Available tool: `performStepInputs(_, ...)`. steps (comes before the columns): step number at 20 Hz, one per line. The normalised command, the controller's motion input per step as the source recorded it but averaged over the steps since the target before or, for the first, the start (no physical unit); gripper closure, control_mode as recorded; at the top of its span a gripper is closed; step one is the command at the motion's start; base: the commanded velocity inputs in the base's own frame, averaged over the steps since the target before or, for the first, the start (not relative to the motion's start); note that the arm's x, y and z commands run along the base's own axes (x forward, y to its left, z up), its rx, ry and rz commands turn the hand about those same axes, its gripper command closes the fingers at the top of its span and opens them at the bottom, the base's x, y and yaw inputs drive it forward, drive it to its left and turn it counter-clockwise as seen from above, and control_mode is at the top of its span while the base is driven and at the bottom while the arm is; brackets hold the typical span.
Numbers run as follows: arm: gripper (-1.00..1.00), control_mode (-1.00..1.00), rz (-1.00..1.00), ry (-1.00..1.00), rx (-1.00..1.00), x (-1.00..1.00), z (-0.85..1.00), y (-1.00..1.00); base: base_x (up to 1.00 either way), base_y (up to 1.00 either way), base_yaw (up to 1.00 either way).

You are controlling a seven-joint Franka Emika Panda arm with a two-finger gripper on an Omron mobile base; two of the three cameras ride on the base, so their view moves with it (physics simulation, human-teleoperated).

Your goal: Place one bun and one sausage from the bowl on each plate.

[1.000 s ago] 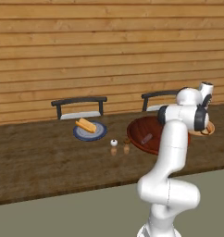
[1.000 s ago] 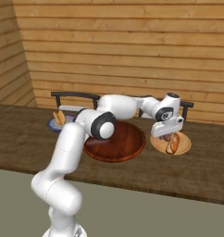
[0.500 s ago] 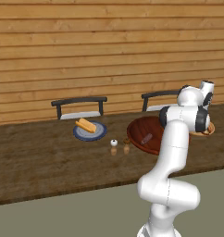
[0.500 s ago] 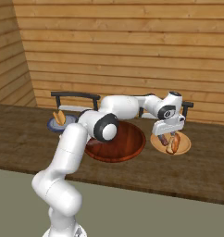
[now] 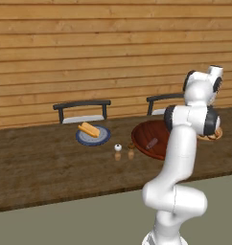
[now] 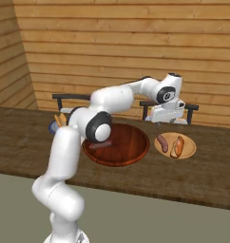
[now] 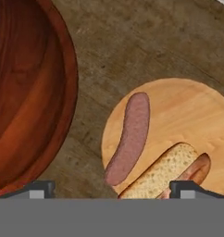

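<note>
Two-finger gripper (image 7: 111,189) wide open, holding nothing, above round tan-orange wooden plate (image 7: 202,109) near worktop's right end. Plate carries brown sausage (image 7: 130,136), bun (image 7: 162,173). Large red-brown bowl (image 6: 131,147) just beside. Risk: careless retreat clips plate contents, rolling sausage off rim.

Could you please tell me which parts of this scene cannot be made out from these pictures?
- Tan-orange plate in the left base view: mostly hidden behind the arm, so its food cannot be told there.
- Blue-grey plate in the right base view: largely covered by the arm.
- Bun in the hand view: its lower end is cut off at the bottom.
- Two small items beside the bowl, left base view: too small to identify.
</note>
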Motion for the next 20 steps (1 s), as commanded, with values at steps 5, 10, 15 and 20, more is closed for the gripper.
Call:
performStepInputs(5,-1.0,-1.0,-0.22,-0.24,-0.03,-0.64,0.37,1.0,0.0,0.0,0.0)
performStepInputs(10,-1.0,-1.0,-0.29,-0.22,0.0,-0.6,0.12,1.0,0.0,0.0,0.0)
performStepInputs(15,-1.0,-1.0,-0.32,-0.06,0.0,-0.51,0.01,1.0,0.0,0.0,0.0)
performStepInputs(20,-1.0,-1.0,-0.33,0.02,0.01,-0.05,0.16,1.0,0.0,0.0,0.0)
